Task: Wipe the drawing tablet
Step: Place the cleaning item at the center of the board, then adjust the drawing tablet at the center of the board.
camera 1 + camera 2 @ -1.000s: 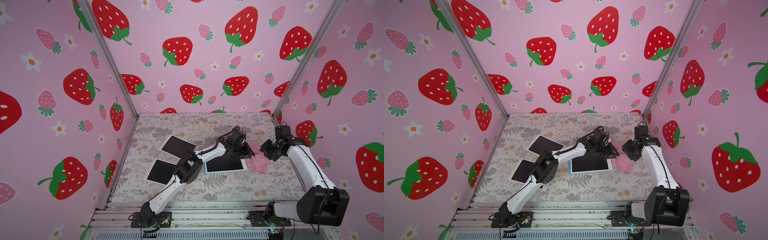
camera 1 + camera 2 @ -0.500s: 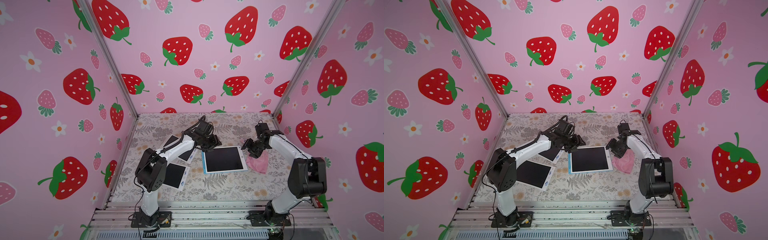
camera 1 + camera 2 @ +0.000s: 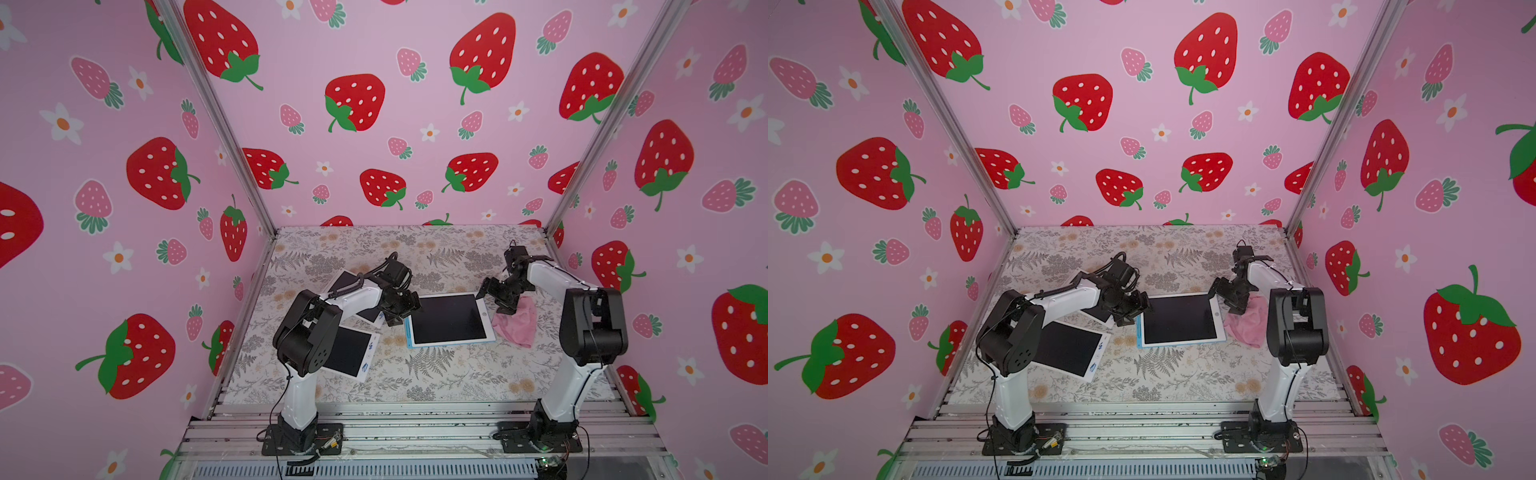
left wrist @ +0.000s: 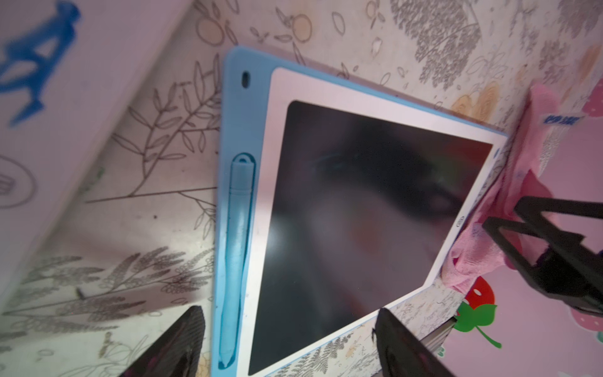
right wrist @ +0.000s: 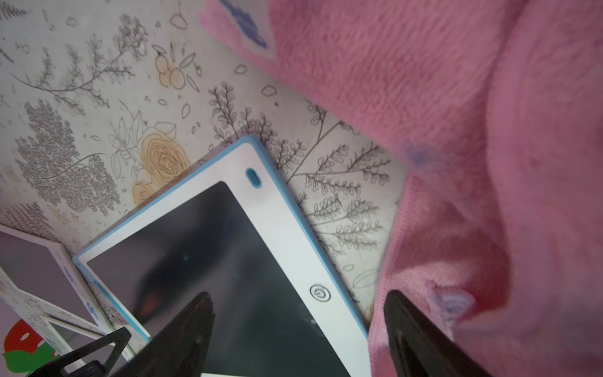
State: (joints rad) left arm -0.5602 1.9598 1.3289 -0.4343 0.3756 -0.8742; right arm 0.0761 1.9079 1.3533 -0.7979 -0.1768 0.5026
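Note:
The drawing tablet lies flat mid-table, with a blue frame, white bezel and dark blank screen. A blue stylus sits in the slot along its left edge. A crumpled pink cloth lies on the table just right of the tablet, touching its edge. My left gripper hovers open at the tablet's left edge, holding nothing. My right gripper hangs open over the tablet's far right corner. One of its fingers is above the screen and the other above the cloth's hem.
Two other white-framed tablets lie at the left: one near the front, one farther back, partly under my left arm. The pink strawberry walls close in on three sides, and the aluminium rail runs along the front.
Both grippers have opened wide. My left gripper has pulled back from the tablet's far right side to its left edge. My right gripper has swung leftward over the tablet's right corner.

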